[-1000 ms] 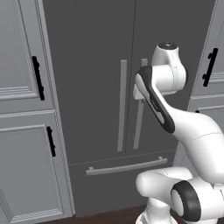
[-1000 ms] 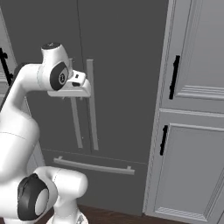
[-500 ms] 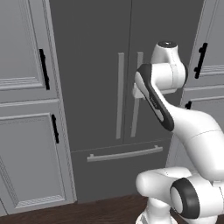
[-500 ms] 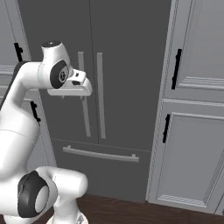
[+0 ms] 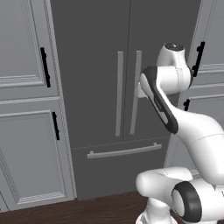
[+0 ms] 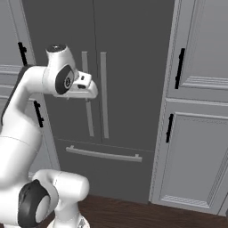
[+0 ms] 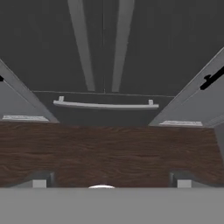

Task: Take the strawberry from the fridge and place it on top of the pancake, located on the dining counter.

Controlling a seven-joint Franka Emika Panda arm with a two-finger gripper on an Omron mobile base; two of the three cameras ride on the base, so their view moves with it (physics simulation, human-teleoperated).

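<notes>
fridge (image 5: 96,74) fills the centre of the left base view, both french doors shut, its two long vertical handles (image 5: 128,92) side by side at mid-frame, drawer bar (image 5: 124,151) below them. strawberry presumably inside behind the doors; cannot be confirmed

tool (image 7: 111,179): jaws spread wide, nothing between them; the two finger tips (image 7: 39,180) sit far apart at the bottom of the hand view, which looks down the fridge front to the dark wood floor (image 7: 109,148). in the right base view the hand is at upper left of frame, close in front of the handles, not touching

change over the last second: the whole scene has slid up and shrunk slightly in both base views, so the base has backed slightly away from the fridge; arm pose about the same; jaws a touch wider

judgement: approach about done; door opening not yet begun. next likely a reach for one door handle. light-grey cabinets (image 5: 26,109) flank the fridge
</notes>
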